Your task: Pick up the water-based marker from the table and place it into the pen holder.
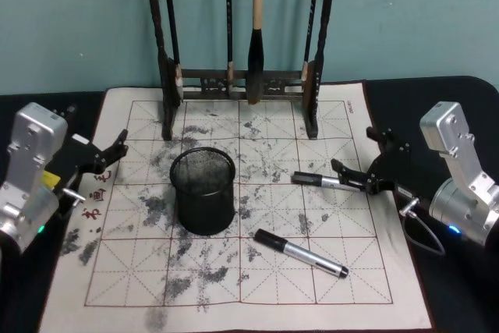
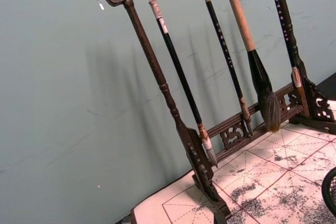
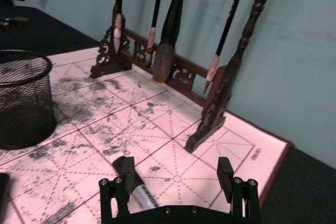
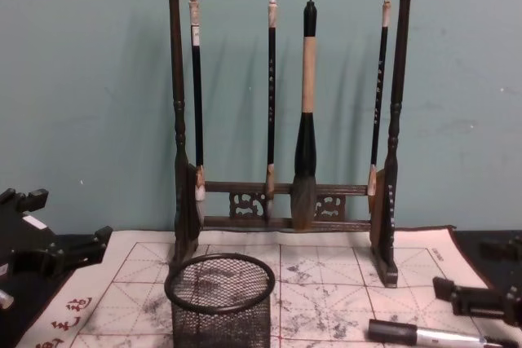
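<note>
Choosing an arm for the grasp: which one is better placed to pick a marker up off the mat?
Right. The right gripper hangs open just beside the nearest marker. The left gripper sits on the far side of the pen holder, well away from it.

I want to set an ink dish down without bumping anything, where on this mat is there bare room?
Barest is the mat's front-left corner, between the pen holder and the front edge. A narrower strip runs between pen holder and brush rack. The right side is crowded: the farther marker at the right gripper, the nearer marker.
</note>
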